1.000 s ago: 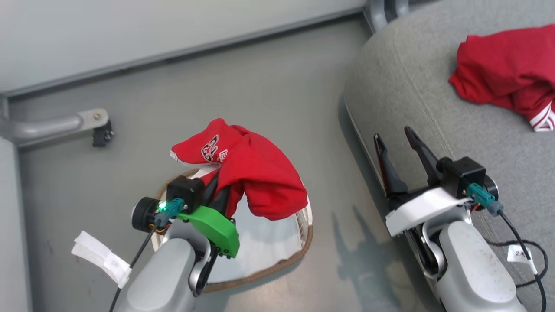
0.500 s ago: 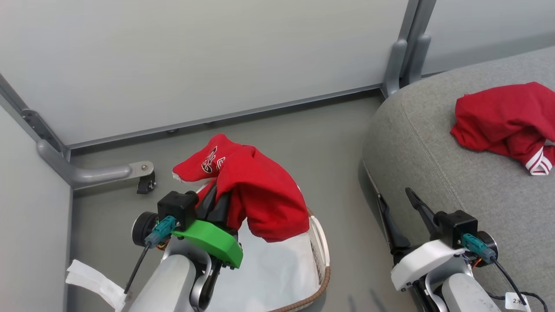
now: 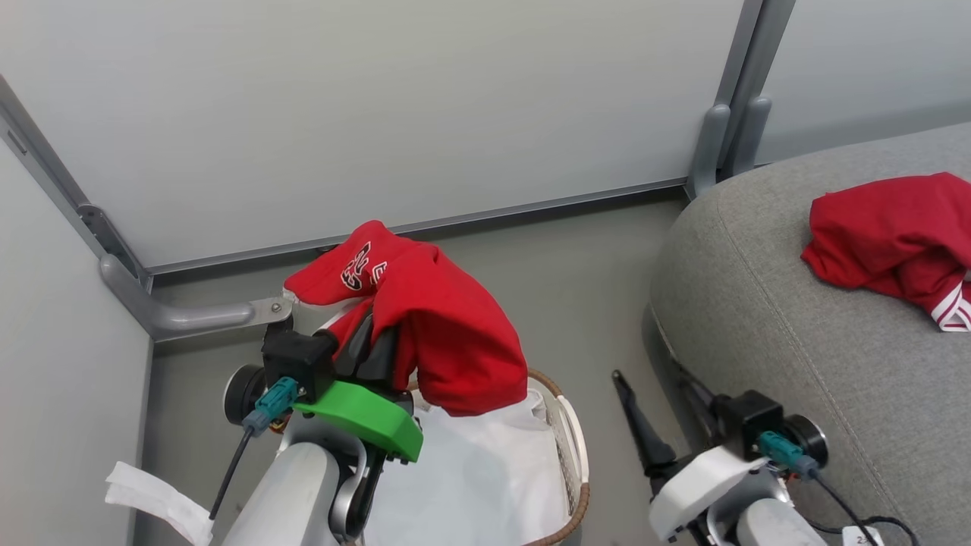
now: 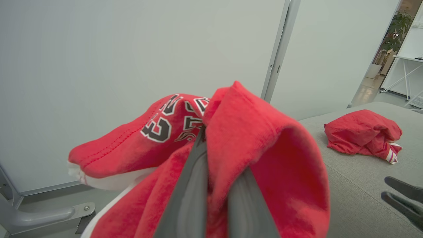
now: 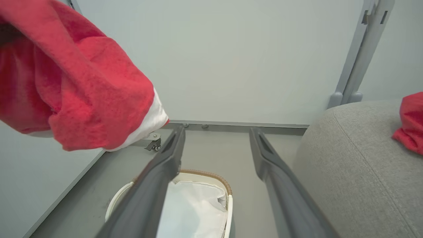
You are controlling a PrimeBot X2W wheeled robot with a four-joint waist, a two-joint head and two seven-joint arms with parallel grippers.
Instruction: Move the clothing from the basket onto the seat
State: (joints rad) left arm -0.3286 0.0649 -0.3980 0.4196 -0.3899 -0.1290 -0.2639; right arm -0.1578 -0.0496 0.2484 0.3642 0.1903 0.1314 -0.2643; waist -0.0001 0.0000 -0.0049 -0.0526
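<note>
Here the left claw [image 3: 377, 341] pinches a red garment [image 3: 455, 334] above the basket [image 3: 582, 485]; right claw [image 3: 648, 377] gapes empty.

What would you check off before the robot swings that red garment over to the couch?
1. Left gripper shut on the held garment: ok.
2. The held garment hangs clear above the basket: ok.
3. Bare seat beside the other garment lying there: ok.
4. Right gripper open, empty, off the cloth: ok.
5. No red clothing left in the basket: cannot tell, liner partly hidden.
</note>
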